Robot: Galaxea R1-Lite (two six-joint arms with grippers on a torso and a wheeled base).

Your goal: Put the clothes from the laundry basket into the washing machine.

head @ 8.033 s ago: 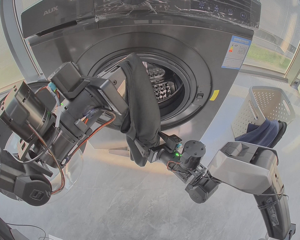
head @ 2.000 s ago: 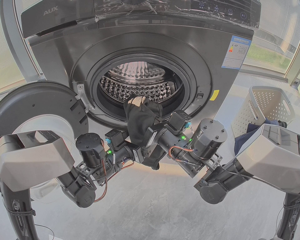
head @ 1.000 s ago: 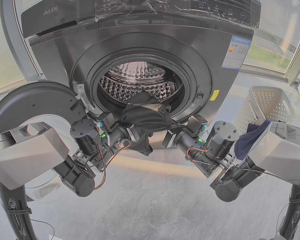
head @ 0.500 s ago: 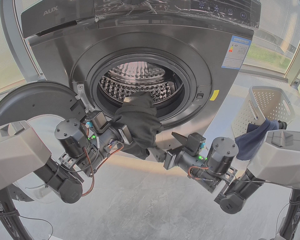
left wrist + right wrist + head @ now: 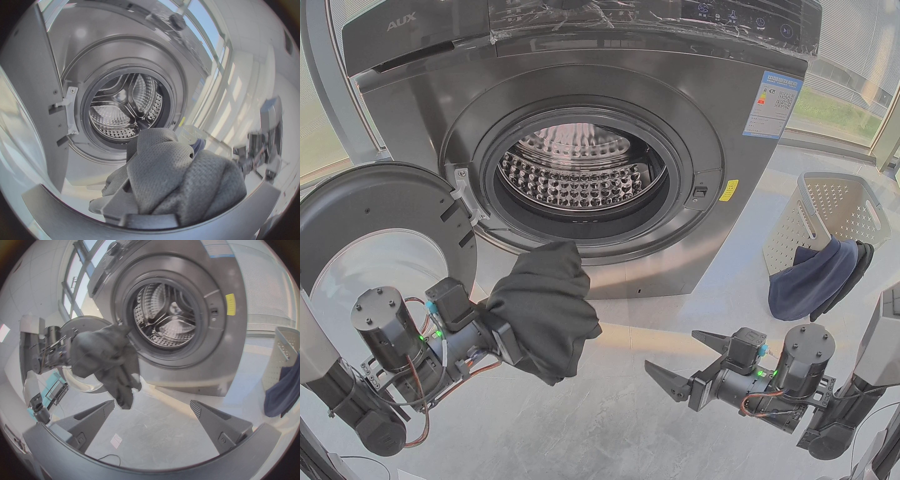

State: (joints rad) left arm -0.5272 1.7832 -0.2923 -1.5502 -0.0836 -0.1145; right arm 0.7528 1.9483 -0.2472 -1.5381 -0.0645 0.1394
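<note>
Left gripper (image 5: pixel 511 337) clamped on bunched black fabric garment (image 5: pixel 547 309), held outside and just below open steel drum (image 5: pixel 575 169) of grey front-loading washing machine (image 5: pixel 706 106). Right gripper (image 5: pixel 675 351) open, empty, low. Advice: lift bundle over door lip, push deep before release. Hanging hem likely to snag rim.

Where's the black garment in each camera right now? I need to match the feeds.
Head view: black garment left of centre, held up below the drum opening.
Left wrist view: garment bunched close to the camera, drum opening beyond it.
Right wrist view: garment farther off, hanging beside the drum opening.
Shared landmark: the drum opening.
</note>
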